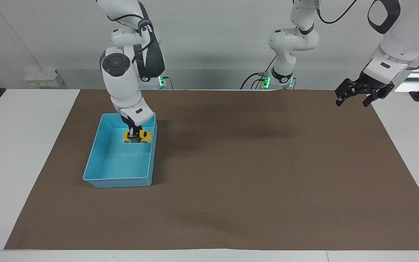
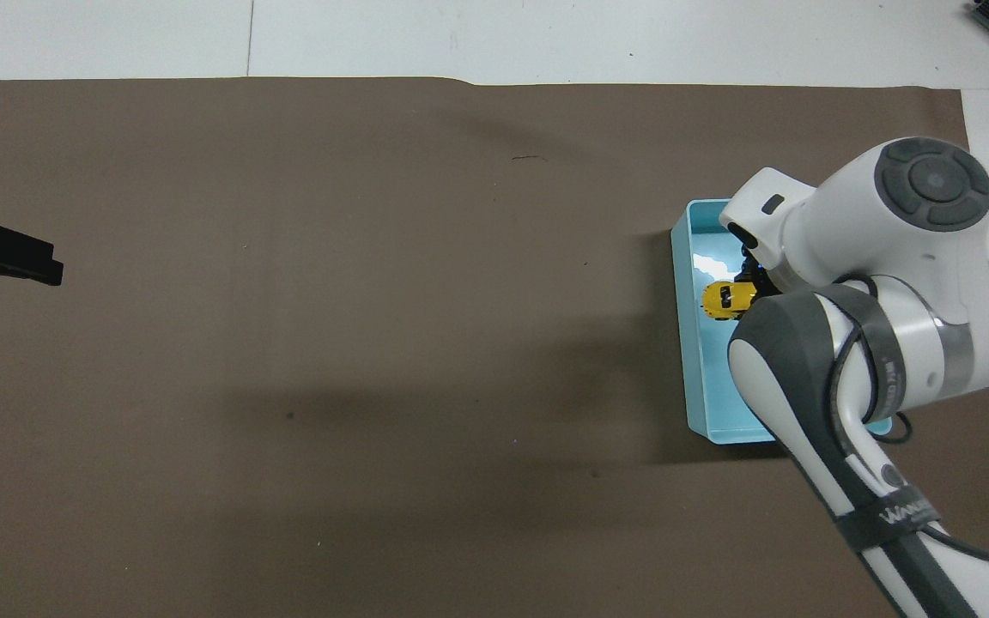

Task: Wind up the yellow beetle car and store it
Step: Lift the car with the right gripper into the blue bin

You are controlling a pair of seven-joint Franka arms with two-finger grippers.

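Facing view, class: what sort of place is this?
Probably a robotics lab. Two white arms stand at a table with a brown mat; the right gripper holds a yellow beetle car over a blue bin.

blue bin [image 1: 100, 180] walls — only obstacle (mat [image 1: 267, 182] bare)

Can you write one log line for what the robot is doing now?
right gripper: holds tiny yellow toy beetle car over blue plastic bin | left gripper: waits
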